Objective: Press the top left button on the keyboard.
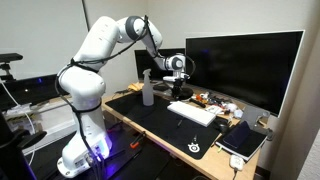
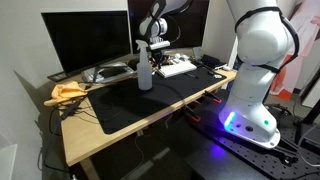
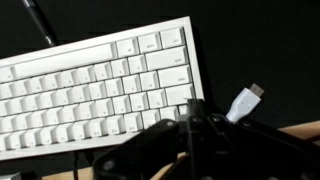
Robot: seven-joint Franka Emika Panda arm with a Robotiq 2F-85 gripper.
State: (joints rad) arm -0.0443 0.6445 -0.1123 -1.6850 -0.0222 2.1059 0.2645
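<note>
The white compact keyboard [image 1: 193, 113] lies on the black desk mat in front of the monitor. It also shows in an exterior view [image 2: 178, 67] and fills the left of the wrist view [image 3: 90, 85]. My gripper [image 1: 180, 88] hangs above the keyboard's end nearest the spray bottle, also seen in an exterior view [image 2: 159, 56]. In the wrist view its fingers [image 3: 190, 118] are pressed together and empty, over the keyboard's right edge near a corner key. I cannot tell whether the fingertips touch the keys.
A white spray bottle [image 1: 148, 90] stands close beside the gripper. A large black monitor [image 1: 245, 65] is behind the keyboard. A dark notebook [image 1: 243, 140] lies at the desk's end. A white cable plug [image 3: 245, 103] lies beside the keyboard. A yellow cloth [image 2: 68, 92] lies on the desk.
</note>
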